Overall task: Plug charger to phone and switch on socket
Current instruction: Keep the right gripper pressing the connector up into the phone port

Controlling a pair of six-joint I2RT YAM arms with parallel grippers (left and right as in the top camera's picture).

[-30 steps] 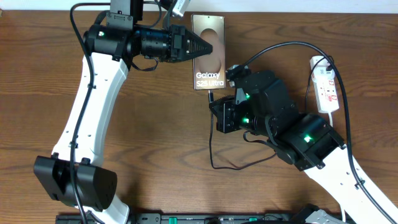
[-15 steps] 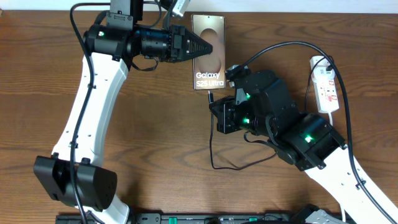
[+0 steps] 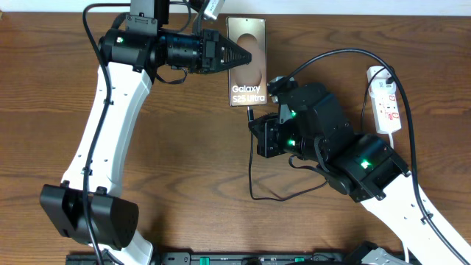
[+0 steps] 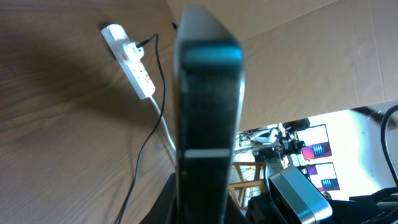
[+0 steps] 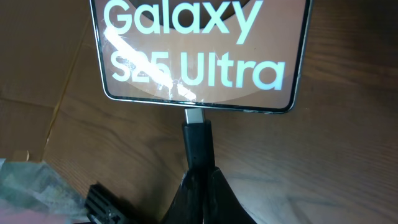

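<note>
Nothing's moved: left end effector (image 3: 239,55) clamps the phone (image 3: 246,92), right end effector (image 5: 198,171) pinches the charger (image 5: 198,137), its tip touching the phone's edge just ahead. Plugging seems stalled.

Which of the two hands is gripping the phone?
The left hand, clamped on the phone; the right hand instead pinches the charger plug below it.

I work over a brown wooden table (image 3: 191,154). A black rail (image 3: 221,258) lines its near edge. Two lit screens (image 4: 318,150) glow far off.
</note>
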